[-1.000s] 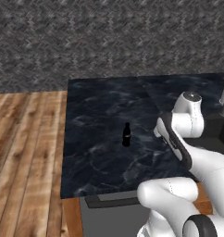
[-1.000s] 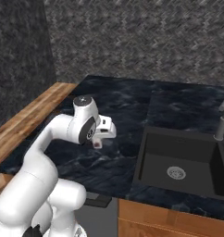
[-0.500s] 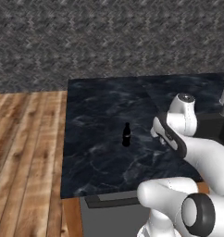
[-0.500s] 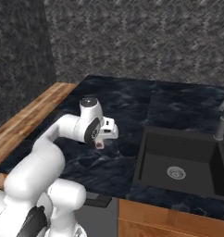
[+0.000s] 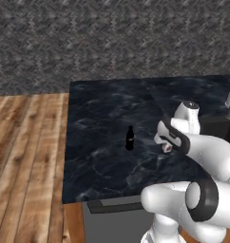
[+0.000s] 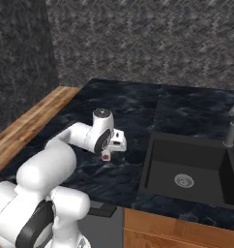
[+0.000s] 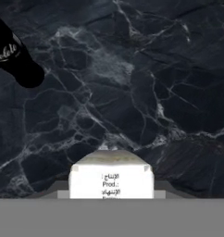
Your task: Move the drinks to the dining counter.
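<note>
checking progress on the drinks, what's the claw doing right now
Claw: closed on the white carton, held above the black counter, with the dark bottle standing nearby.

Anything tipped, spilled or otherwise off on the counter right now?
Nothing stands out. The dark bottle stands upright on the black marble counter, with no spill around it. The white carton sits squarely in the claw above the slab, left of the sink.
</note>
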